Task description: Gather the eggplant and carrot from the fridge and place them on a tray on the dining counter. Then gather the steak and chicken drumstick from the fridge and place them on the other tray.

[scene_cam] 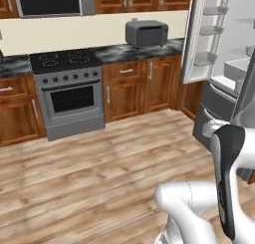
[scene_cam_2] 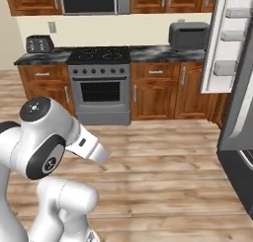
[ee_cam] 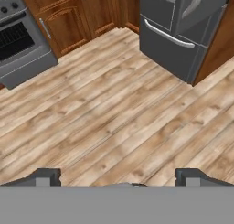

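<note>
The fridge (scene_cam: 219, 101) stands at the right with its left door (scene_cam: 206, 34) swung open, so white door shelves and part of the pale inside show. Its grey drawers with white handles (ee_cam: 176, 33) lie at the top right of the hand view. In the right base view the open fridge door (scene_cam_2: 230, 38) rises above the dark body (scene_cam_2: 239, 152). My gripper (ee_cam: 118, 176) hangs over the wood floor, short of the fridge, open wide with nothing between its fingertips (ee_cam: 43, 176). The eggplant, carrot, steak, chicken drumstick, both trays and the dining counter are out of view.
A grey stove with an oven (scene_cam: 69, 96) sits in brown cabinets along the back wall. A grey toaster oven (scene_cam: 147, 33) and a small toaster (scene_cam_2: 39, 43) rest on the dark counter. Open wood floor (scene_cam: 99, 158) lies between me and the fridge.
</note>
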